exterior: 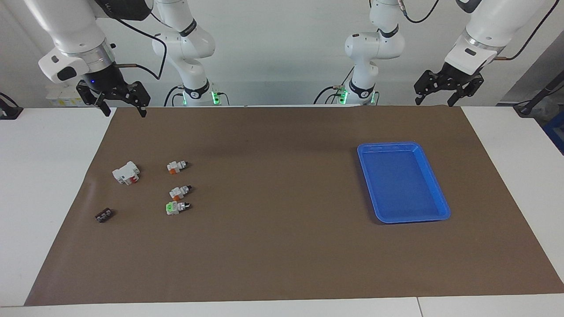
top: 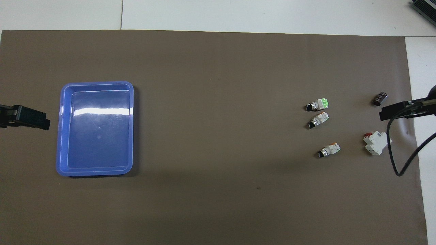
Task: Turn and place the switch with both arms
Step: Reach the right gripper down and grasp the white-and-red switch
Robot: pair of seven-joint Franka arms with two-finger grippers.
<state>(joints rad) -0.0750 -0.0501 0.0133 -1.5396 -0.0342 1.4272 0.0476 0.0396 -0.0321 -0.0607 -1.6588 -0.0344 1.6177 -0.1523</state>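
Note:
Two alike small white switches with orange ends and black knobs lie on the brown mat toward the right arm's end. One switch (exterior: 177,166) (top: 329,150) is nearer the robots than its twin (exterior: 179,192) (top: 318,119). My right gripper (exterior: 123,111) (top: 396,112) hangs open and empty, high over the mat's edge at that end, apart from both switches. At the other end of the table my left gripper (exterior: 434,102) (top: 32,119) waits, open and empty, high beside the blue tray.
A green-faced switch (exterior: 174,207) lies just past the twin. A larger white block with a red part (exterior: 126,172) and a small black piece (exterior: 104,215) lie closer to the mat's edge. A blue tray (exterior: 434,176) sits toward the left arm's end.

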